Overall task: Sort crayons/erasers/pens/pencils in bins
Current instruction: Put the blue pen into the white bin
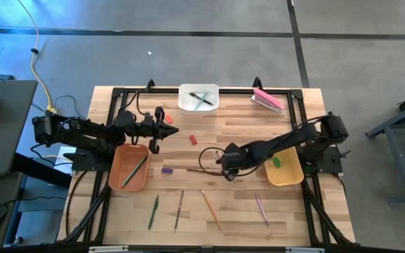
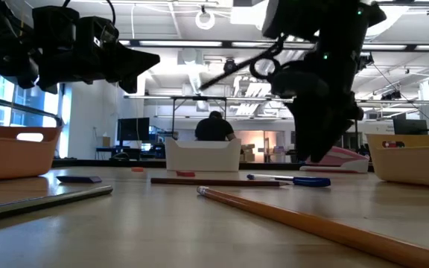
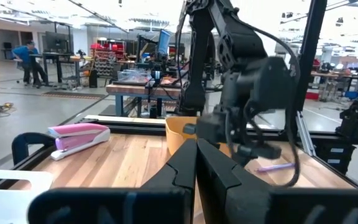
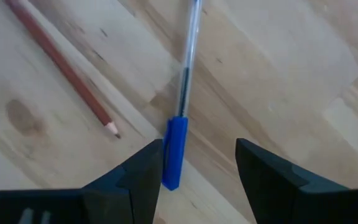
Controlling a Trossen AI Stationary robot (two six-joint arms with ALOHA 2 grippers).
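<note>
A pen with a clear barrel and a blue cap (image 4: 174,149) lies on the table beside a brown pencil (image 4: 61,62). My right gripper (image 4: 199,144) points down over the pen's cap end, open; the cap sits between the fingers, close to one of them, and I see no touch. It is mid-table in the high view (image 1: 225,171). My left gripper (image 1: 169,131) hangs shut and empty above the table, by the orange-brown bin (image 1: 129,167), which holds a green pencil. The white bin (image 1: 199,97) holds a black pen and a light teal one. A green crayon lies in the yellow bin (image 1: 285,171).
Several pencils (image 1: 211,209) lie spread along the near edge. A purple crayon (image 1: 166,170) and a red one (image 1: 194,140) lie mid-table. A pink stapler (image 1: 268,100) rests at the far right. A black frame rims the table. People stand in the room behind.
</note>
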